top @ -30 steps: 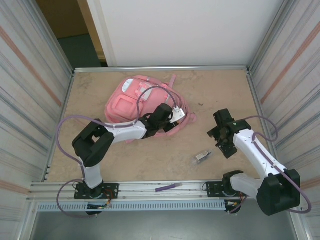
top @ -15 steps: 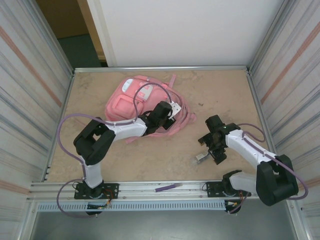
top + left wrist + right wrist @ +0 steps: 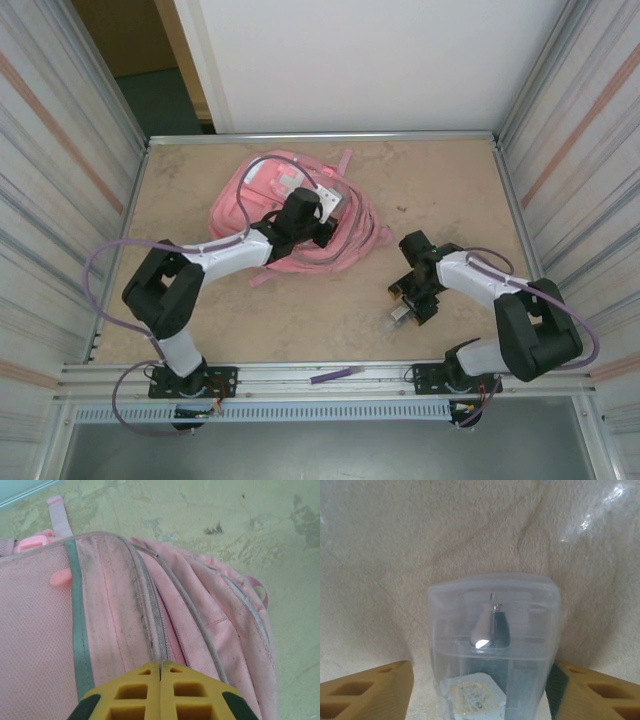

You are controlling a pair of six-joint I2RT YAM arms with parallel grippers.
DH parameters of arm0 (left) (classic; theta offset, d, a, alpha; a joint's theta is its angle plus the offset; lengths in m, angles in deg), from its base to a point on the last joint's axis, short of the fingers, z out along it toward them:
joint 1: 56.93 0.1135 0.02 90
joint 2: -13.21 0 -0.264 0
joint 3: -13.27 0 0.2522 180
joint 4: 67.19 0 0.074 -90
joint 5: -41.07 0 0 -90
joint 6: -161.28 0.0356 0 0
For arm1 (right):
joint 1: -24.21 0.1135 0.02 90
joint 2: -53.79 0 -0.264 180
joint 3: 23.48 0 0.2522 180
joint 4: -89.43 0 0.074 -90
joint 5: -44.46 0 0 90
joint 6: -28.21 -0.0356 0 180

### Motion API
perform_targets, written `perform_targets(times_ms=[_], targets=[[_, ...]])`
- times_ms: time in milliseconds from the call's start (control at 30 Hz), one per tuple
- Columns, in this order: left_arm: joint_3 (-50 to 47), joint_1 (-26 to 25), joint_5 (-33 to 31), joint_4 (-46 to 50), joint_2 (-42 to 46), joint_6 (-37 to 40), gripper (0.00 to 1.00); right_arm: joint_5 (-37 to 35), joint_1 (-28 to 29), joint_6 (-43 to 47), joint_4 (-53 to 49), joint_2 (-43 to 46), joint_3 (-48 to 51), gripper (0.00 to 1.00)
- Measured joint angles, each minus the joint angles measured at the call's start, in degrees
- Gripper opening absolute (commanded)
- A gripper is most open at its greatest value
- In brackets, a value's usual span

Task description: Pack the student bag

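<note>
Your right claw point(image 3: 480, 690) is spread around the clear case point(image 3: 492, 630): close off-centre and it squirts away. Your left claw point(image 3: 160, 680), pressed together, could snag the student bag point(image 3: 125, 610)

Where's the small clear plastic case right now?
In the top view the clear plastic case lies on the table front-right, right of the student bag; the right wrist view shows it between the right gripper's open jaws.

Bright, even light with faint shadows; the clear plastic case point(image 3: 492, 630) looks blurred.
</note>
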Motion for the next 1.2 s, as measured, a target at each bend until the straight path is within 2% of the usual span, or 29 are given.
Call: perform_targets(times_ms=[100,333,533,600,733,900,1000,1200], targets=[[-0.5,0.2,0.8,0.0,1.7,-0.7,0.00,0.2,0.0,-0.5,-0.5,-0.1,0.0,0.56],[-2.0,1.2,1.3,0.0,4.6,-2.3,0.00,0.7,0.2,-1.4,0.4,0.8,-1.3,0.52],[-2.0,3.1,4.3,0.7,5.3,-5.7,0.00,0.7,0.3,-1.4,0.7,3.0,-6.8,0.51],[-2.0,3.5,5.0,1.1,5.7,-6.4,0.00,0.7,0.3,-1.3,0.8,3.1,-8.2,0.54],[-2.1,4.1,5.8,1.6,6.8,-7.2,0.00,0.3,0.4,-0.3,-1.6,2.7,-10.4,0.77],[-2.6,4.4,6.9,1.3,7.0,-7.9,0.00,-0.7,0.4,1.0,-3.4,-0.4,-10.4,0.79],[-3.3,4.4,7.6,1.2,7.0,-8.5,0.00,-0.2,0.4,2.1,-3.1,-5.1,-9.9,0.77],[-3.5,4.4,8.3,1.1,7.0,-9.3,0.00,-0.4,-0.1,4.8,-1.7,-10.9,-10.0,0.61]])
